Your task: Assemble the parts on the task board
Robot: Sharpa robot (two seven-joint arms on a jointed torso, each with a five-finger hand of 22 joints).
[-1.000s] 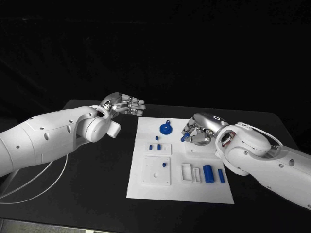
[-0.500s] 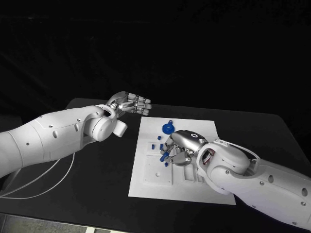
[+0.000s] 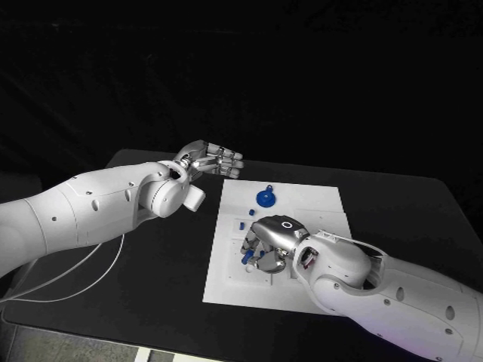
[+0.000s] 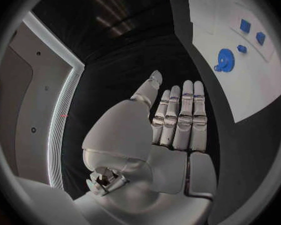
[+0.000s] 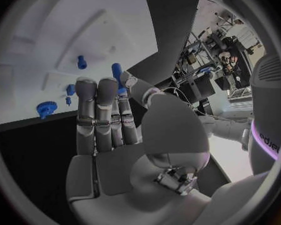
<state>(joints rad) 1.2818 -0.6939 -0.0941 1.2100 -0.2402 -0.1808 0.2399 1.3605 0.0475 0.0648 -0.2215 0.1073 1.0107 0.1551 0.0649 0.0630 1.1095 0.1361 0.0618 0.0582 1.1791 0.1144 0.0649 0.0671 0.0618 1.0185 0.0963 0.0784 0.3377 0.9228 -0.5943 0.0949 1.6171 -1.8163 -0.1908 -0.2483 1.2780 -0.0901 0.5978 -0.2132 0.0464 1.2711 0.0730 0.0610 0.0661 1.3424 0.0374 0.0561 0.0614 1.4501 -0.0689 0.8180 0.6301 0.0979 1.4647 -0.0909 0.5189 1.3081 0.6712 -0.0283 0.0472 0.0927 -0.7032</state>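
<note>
The white task board (image 3: 320, 202) lies in the middle of the black table. A blue gear (image 3: 264, 198) sits near its far edge, and small blue pieces (image 3: 243, 224) stand in a raised block on its left side. My right hand (image 3: 266, 243) hovers low over the board's left middle and pinches a small blue peg (image 5: 117, 74) between thumb and fingertip. The gear (image 5: 45, 108) and two small pieces (image 5: 82, 62) lie beyond its fingers. My left hand (image 3: 211, 160) is raised above the table's far left, off the board, fingers straight, holding nothing. The left hand (image 4: 173, 119) faces the gear (image 4: 225, 60).
A white cable (image 3: 87, 276) loops over the table's left side under my left arm. My right forearm (image 3: 394, 294) covers the board's near right part. Bare black table (image 3: 160, 264) lies left of the board.
My right hand has carried the blue peg from the board's right side across to its left middle. The left hand has hardly moved.
</note>
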